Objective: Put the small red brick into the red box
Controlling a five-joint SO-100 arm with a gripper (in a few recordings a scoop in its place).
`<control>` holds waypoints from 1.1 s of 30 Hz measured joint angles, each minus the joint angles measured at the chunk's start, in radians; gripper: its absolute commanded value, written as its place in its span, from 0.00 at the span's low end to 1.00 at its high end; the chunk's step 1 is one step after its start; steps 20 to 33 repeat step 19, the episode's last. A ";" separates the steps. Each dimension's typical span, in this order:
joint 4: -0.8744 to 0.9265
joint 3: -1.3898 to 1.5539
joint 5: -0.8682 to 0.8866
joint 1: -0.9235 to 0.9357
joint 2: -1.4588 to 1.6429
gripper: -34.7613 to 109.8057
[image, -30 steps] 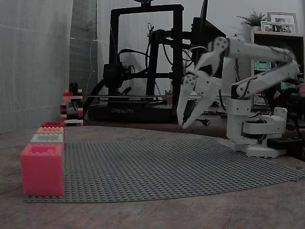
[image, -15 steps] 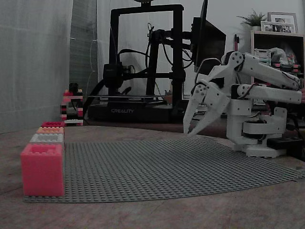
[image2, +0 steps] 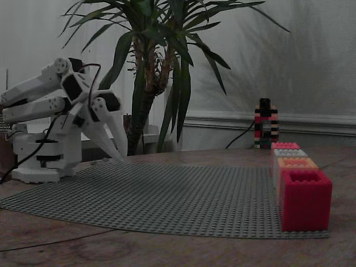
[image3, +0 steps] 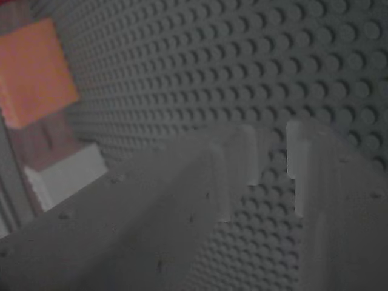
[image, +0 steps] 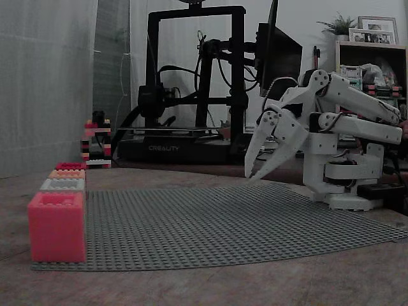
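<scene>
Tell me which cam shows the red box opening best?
The fixed view with the plant: the red box stands near the lens at right, its studded rim and dark hollow visible. In the other fixed view it is at far left, opening less clear. The wrist view shows the studded baseplate and gripper.

table [image: 191,287] — grey studded baseplate [image: 223,223], boxes

A wide bare stretch of grey studded baseplate [image: 242,220] is seen between the tool [image: 254,173] and the red box [image: 57,227]. Passage behind the box is blocked by a row of bricks [image: 64,182] along that edge.
</scene>
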 measured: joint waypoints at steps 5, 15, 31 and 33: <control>0.000 0.000 0.000 -0.020 0.000 0.24; 0.000 -0.002 0.015 -0.020 0.000 0.24; 0.000 -0.002 0.015 -0.020 0.000 0.24; 0.000 -0.002 0.015 -0.020 0.000 0.24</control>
